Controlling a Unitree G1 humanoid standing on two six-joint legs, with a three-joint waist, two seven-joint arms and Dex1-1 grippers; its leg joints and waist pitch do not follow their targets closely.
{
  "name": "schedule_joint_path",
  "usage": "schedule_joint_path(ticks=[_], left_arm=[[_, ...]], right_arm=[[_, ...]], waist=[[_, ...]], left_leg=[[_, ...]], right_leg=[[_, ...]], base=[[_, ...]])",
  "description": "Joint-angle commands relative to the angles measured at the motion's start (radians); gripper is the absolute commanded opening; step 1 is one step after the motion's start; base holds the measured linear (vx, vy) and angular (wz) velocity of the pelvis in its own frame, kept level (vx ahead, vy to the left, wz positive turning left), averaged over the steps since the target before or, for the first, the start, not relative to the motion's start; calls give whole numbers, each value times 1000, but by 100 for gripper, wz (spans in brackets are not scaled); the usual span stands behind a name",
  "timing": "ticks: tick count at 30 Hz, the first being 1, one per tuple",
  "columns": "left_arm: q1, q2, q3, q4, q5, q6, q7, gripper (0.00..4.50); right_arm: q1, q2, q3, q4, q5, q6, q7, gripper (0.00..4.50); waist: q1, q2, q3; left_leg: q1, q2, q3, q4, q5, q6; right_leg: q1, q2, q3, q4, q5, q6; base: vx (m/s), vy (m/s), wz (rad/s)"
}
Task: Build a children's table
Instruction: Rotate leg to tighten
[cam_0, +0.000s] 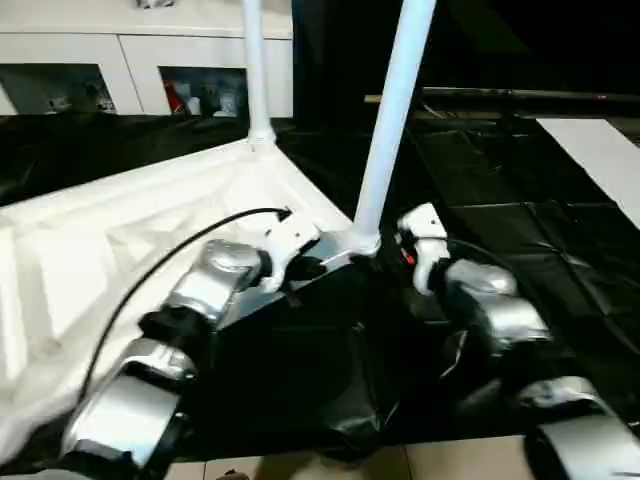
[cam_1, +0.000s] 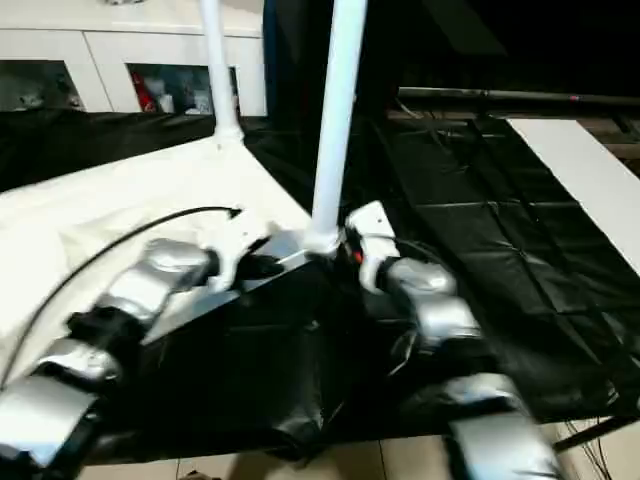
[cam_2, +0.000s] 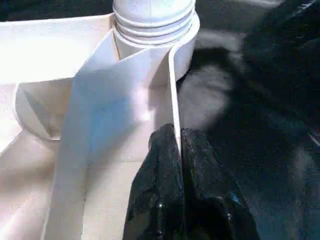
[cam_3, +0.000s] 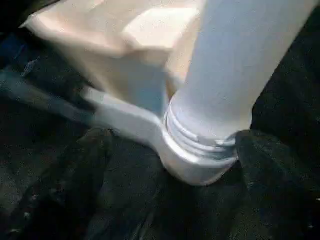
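Observation:
The children's table lies upside down on black cloth, its white ribbed tabletop facing up. Two white legs stand in corner sockets, one at the far corner and one at the near corner. My left gripper is shut on the tabletop's thin rim wall just beside the near socket. At the base of the near leg is my right gripper, open. One black finger stands on each side of the threaded socket.
A white cabinet with glass doors stands behind the tabletop. Black cloth covers the work surface, with a dark bar across the back and a white board at the far right. Pale floor shows at the near edge.

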Motion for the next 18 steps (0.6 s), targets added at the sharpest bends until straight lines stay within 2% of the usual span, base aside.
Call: schedule_joint_path(ticks=[1, 2, 5, 7, 10, 14, 18], left_arm=[[38, 22, -58, -22, -1, -16, -120, 0], [48, 40, -64, -51, -15, 0, -167, 0], [66, 67, -75, -98, -37, -7, -239, 0], [89, 90, -83, -162, -68, 2, -306, 0], [96, 93, -83, -179, -73, 10, -316, 0], [102, 98, -75, -190, -71, 13, -325, 0], [110, 109, -73, -208, -77, 21, -332, 0]], right_arm=[[-5, -15, 6, -16, -5, -24, 55, 413], [-7, -24, 1, -21, 0, -25, 74, 413], [-7, -34, 0, -33, 7, -16, 102, 413], [5, -40, 13, -58, 20, 0, 132, 413], [19, -43, 25, -77, 27, 9, 150, 413], [51, -48, 40, -120, 39, 26, 211, 413], [39, -32, 26, -90, 36, 20, 215, 413]], waist=[[7, -7, -54], [7, -8, -54], [18, 1, -55], [25, 3, -56], [28, 3, -59], [34, -2, -58], [35, -1, -56]], left_leg=[[12, 28, -5, -58, -198, 45], [11, 29, -5, -58, -197, 45], [16, 33, -2, -57, -181, 41], [15, 34, -2, -57, -176, 40], [15, 32, 0, -54, -155, 44], [14, 31, 1, -54, -146, 48], [16, 32, 0, -56, -177, 35]], right_leg=[[35, -71, 29, -74, -127, -236], [36, -72, 30, -72, -125, -239], [32, -67, 29, -65, -71, -257], [35, -67, 29, -59, -36, -259], [36, -66, 27, -54, 12, -264], [38, -66, 28, -55, 16, -257], [34, -70, 29, -61, -60, -247]], base=[[0, 0, 0], [0, 0, 0], [0, 0, 0], [0, 0, 0], [0, 0, 0], [0, 0, 0], [0, 0, 0]])
